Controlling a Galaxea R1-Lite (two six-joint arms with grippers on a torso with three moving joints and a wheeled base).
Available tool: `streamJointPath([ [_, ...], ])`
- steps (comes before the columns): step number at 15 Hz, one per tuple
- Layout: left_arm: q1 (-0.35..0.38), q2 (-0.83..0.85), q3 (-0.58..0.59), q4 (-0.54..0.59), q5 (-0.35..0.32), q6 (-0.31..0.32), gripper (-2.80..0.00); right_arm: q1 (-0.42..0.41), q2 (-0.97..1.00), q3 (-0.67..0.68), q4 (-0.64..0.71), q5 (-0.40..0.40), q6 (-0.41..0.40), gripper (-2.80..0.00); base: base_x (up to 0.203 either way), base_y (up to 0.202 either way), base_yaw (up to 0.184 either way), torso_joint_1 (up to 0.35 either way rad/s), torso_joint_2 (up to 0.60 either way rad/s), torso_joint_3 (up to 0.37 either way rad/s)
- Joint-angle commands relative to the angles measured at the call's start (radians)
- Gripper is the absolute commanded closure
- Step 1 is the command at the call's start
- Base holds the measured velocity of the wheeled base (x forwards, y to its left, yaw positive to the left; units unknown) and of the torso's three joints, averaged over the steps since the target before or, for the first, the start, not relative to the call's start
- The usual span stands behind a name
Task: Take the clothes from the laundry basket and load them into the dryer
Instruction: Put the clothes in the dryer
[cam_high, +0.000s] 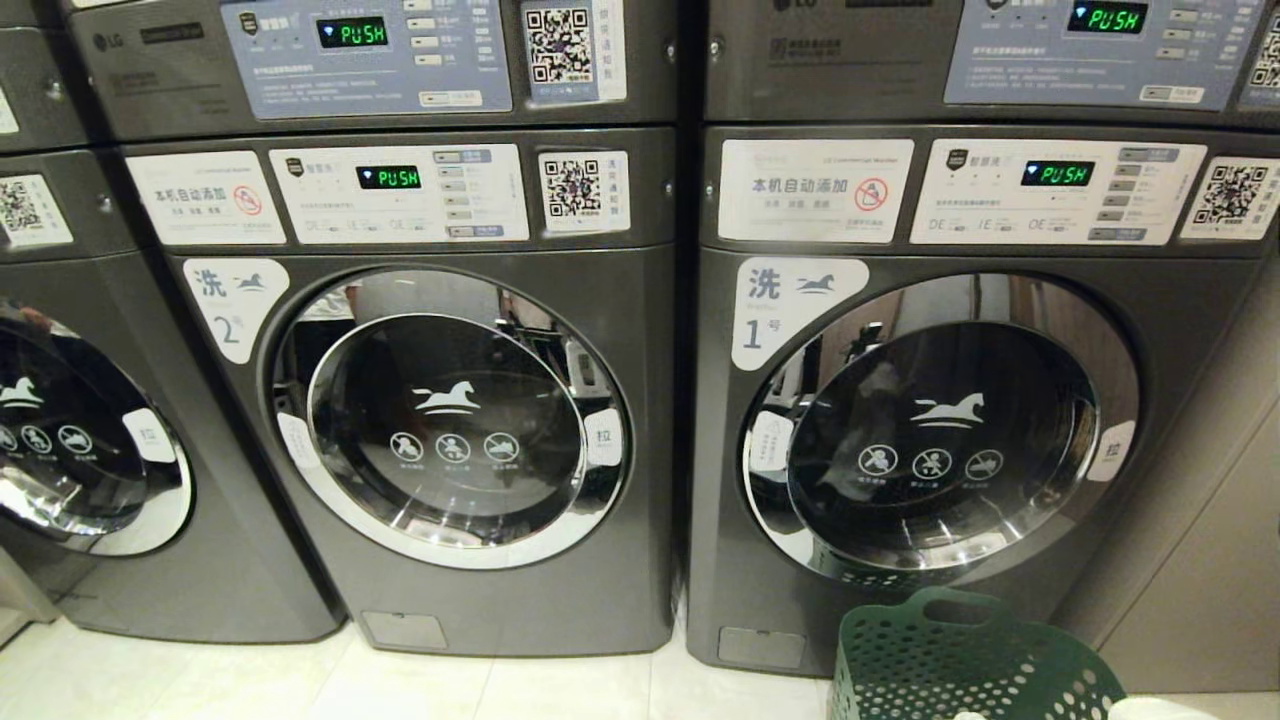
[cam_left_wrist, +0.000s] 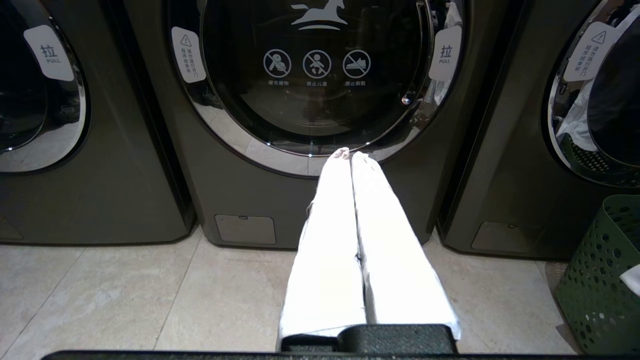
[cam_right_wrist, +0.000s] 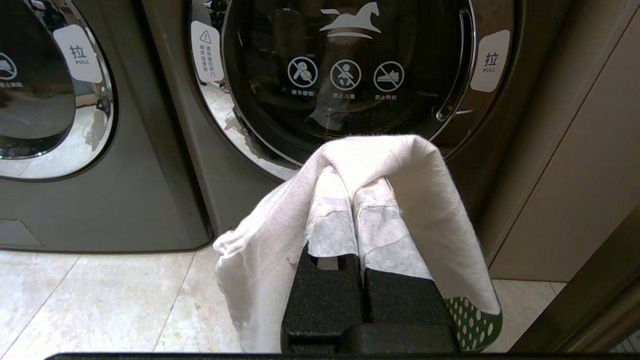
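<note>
Head view: two stacked rows of grey front-loaders. Door 1 (cam_high: 940, 430), centre right of frame, is closed; door 2 (cam_high: 450, 415), centre left, is closed too. Green basket (cam_high: 960, 660) sits on the floor (cam_high: 300, 685) at the lower right edge, just in front of machine 1, with a bit of white cloth showing at its bottom rim. Neither arm shows here.

Left wrist view: left gripper (cam_left_wrist: 350, 152), mid-frame, has its white-wrapped fingers pressed together with nothing between them. It points at the lower rim of a closed door. Basket at the far right edge.

Right wrist view: right gripper (cam_right_wrist: 352, 187), centre frame, has its fingers together, and a white cloth (cam_right_wrist: 390, 165) is draped over the tips, hanging down both sides. Whether the cloth is pinched or only hooked over, I can't tell. Door 1 is closed behind it, its pull tab (cam_right_wrist: 490, 60) at upper right.

Judgement: a garment is up, but the door is closed. Best use the free left gripper on the pull tab, swing the door fully clear, and keep the cloth off the floor meanwhile.
</note>
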Motion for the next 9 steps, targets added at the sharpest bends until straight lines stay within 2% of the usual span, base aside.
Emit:
streamJointPath([
  [1,0.001,0.000,0.000,0.000,0.000,0.000,0.00,0.000,0.001,0.000,0.000,0.000,0.000,0.00,0.000,0.000,0.000,0.002,0.01,0.061],
  [9,0.000,0.000,0.000,0.000,0.000,0.003,0.00,0.000,0.001,-0.001,0.000,0.000,0.000,0.00,0.000,0.000,0.000,0.001,0.00,0.008],
])
